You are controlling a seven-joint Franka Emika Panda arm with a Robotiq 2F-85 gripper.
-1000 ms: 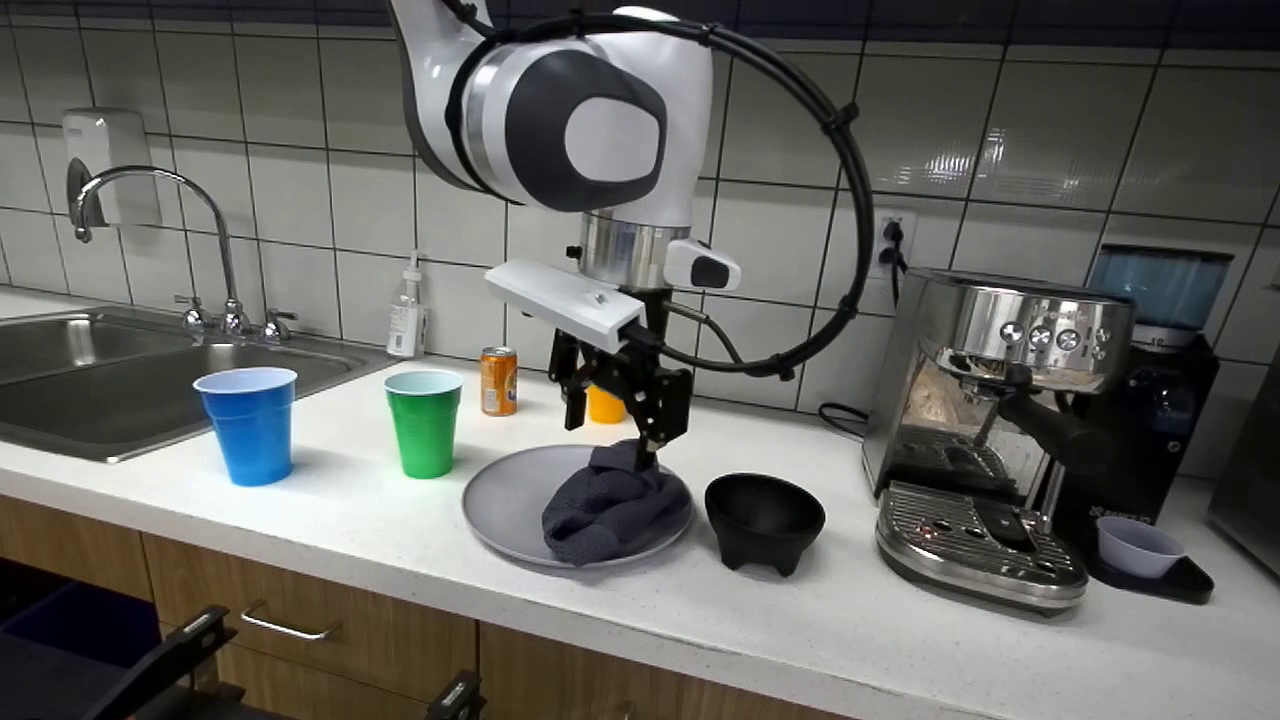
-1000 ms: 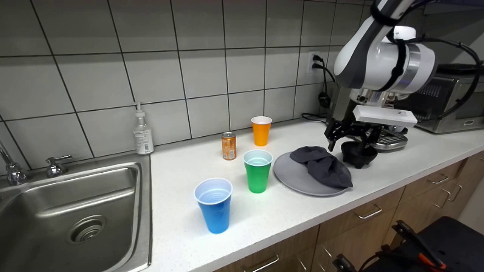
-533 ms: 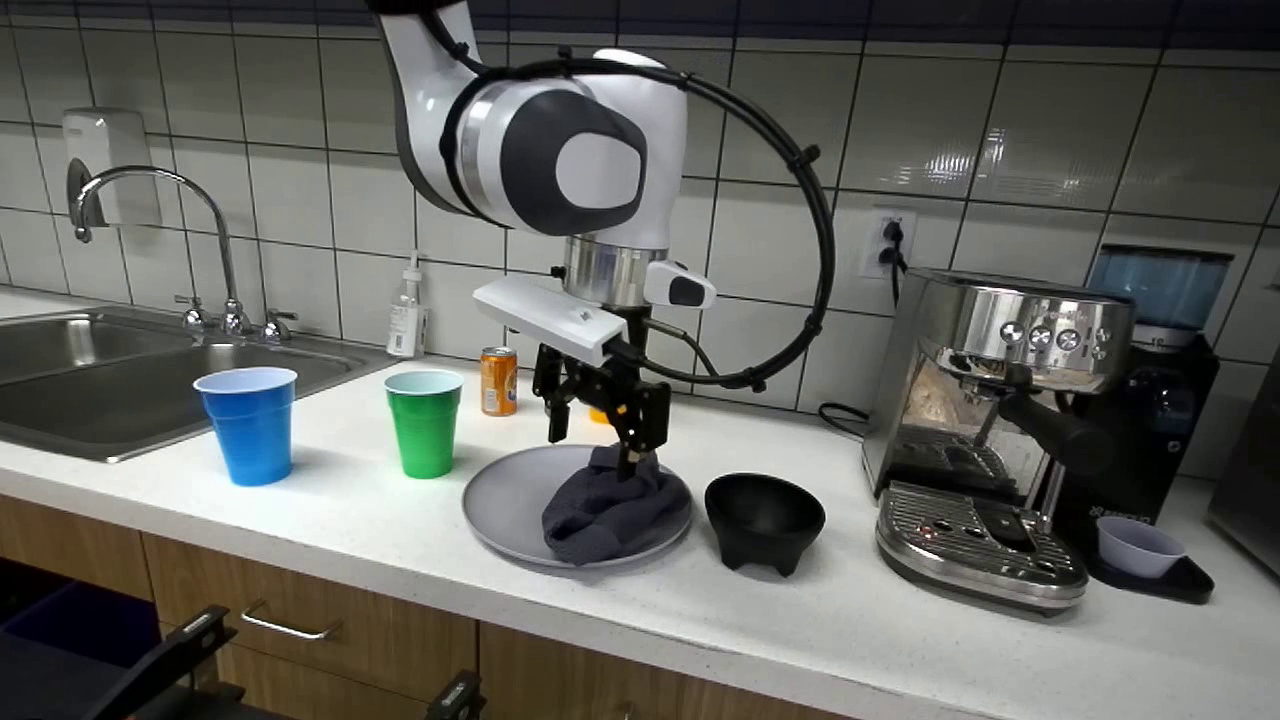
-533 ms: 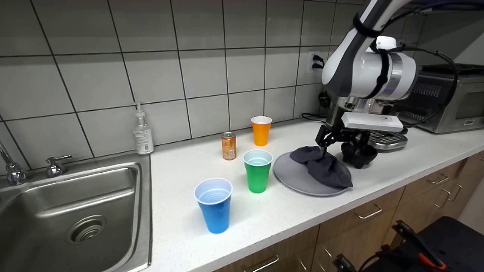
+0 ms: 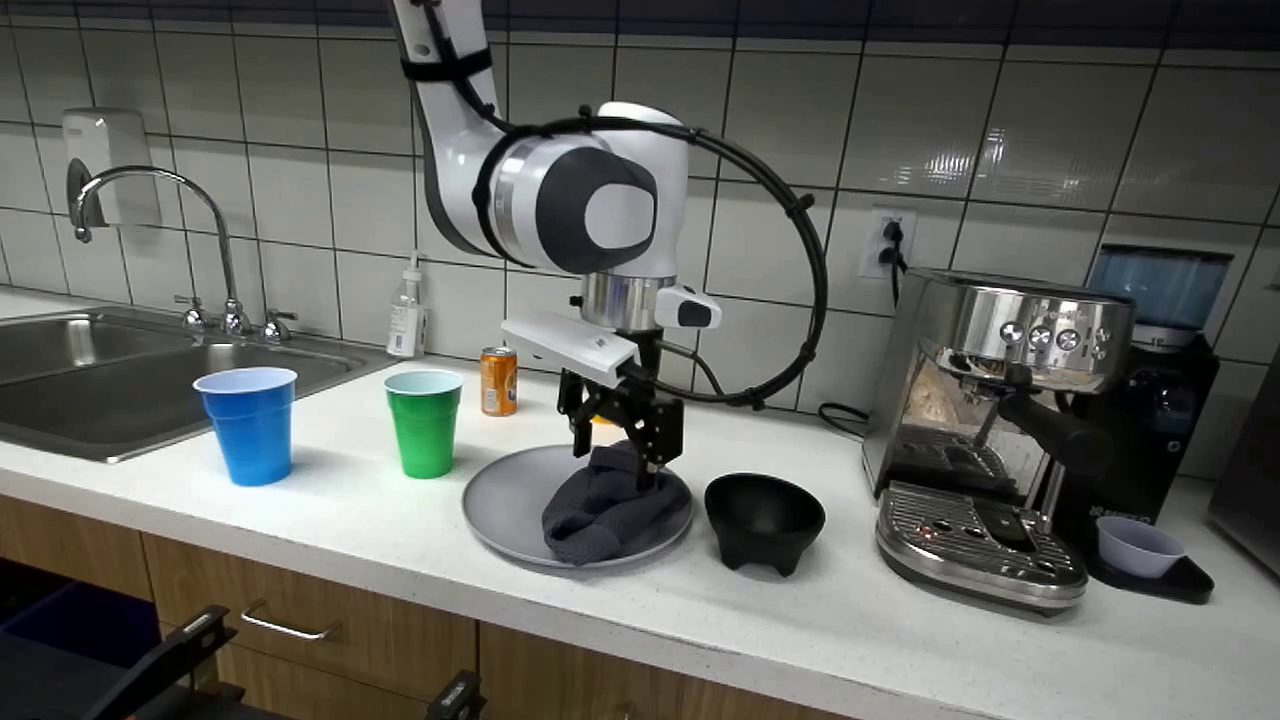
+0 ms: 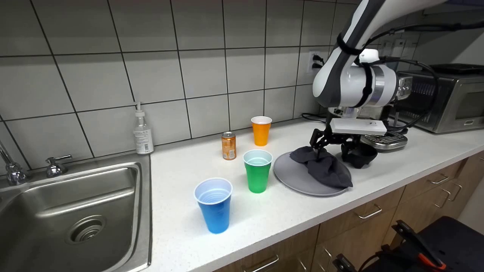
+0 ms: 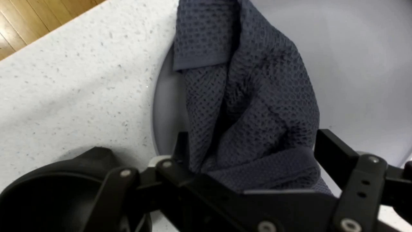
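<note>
Cloth (image 5: pixel 600 512) lies bunched on a gray plate (image 5: pixel 508 503).

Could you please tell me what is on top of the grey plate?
A crumpled dark cloth lies on the grey plate, with the open hand over it. The cloth hides part of the plate; anything beneath its folds cannot be seen.

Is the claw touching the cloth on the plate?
Cannot tell: in the wrist view the open claw spans the cloth edge to edge, but any gap or contact is unclear.
</note>
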